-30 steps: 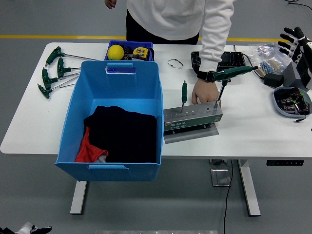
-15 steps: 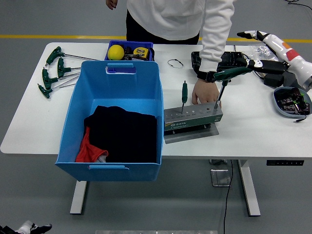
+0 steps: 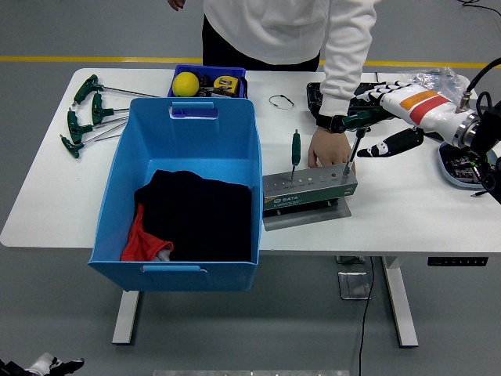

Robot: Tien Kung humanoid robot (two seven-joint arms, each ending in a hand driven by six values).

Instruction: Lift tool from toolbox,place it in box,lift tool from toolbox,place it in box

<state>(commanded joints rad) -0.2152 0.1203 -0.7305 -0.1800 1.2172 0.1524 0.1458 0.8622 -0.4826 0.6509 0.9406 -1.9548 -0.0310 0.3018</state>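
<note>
Bright, even overhead light — sharp, soft shadows

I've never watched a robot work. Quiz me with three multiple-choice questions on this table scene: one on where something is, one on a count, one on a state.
1. Where is the yellow ball?
A. In the small blue tray behind the blue bin
B. Inside the blue bin
C. On the grey tool holder

2. How many green-handled tools stand in the grey tool holder?
A. None
B. Two
C. Five

3. What is the person's hand doing?
A. Lifting the ball
B. Resting at the holder's back
C. Folding cloth

Answers: 1 A, it sits in the small blue tray. 2 B, one upright, one T-handled tool. 3 B, palm down against the holder.
</note>
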